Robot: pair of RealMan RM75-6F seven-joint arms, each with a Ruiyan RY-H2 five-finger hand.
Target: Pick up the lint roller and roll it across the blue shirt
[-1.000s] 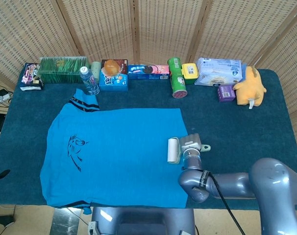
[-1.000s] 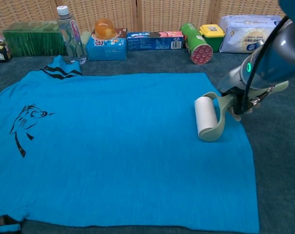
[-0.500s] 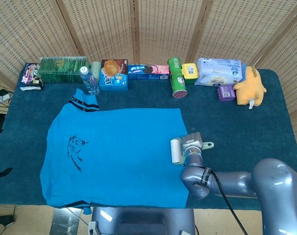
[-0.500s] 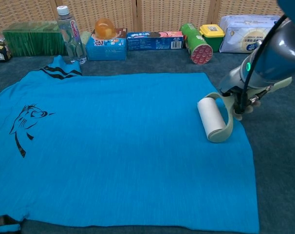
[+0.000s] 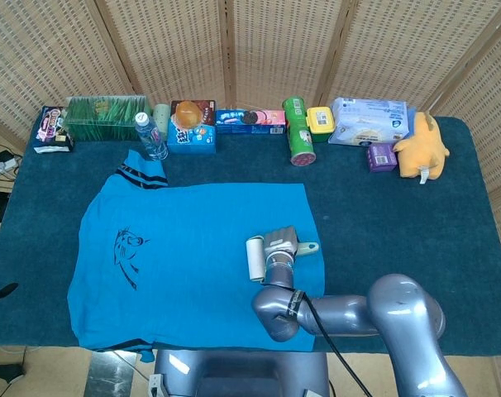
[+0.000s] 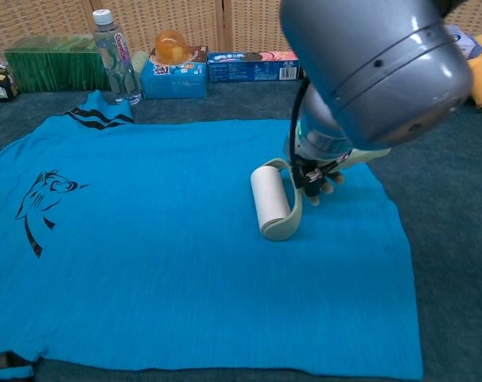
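Right hand (image 6: pixel 319 177) clamped on lint roller (image 6: pixel 270 200) handle, drum flat on blue shirt (image 6: pixel 161 239); keep pressure even, stroke straight toward printed motif (image 6: pixel 40 205). Left hand unseen.

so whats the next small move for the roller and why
Probably keep rolling leftward. The right hand holds the lint roller flat on the blue shirt, and most of the fabric, including the printed graphic, lies to its left.
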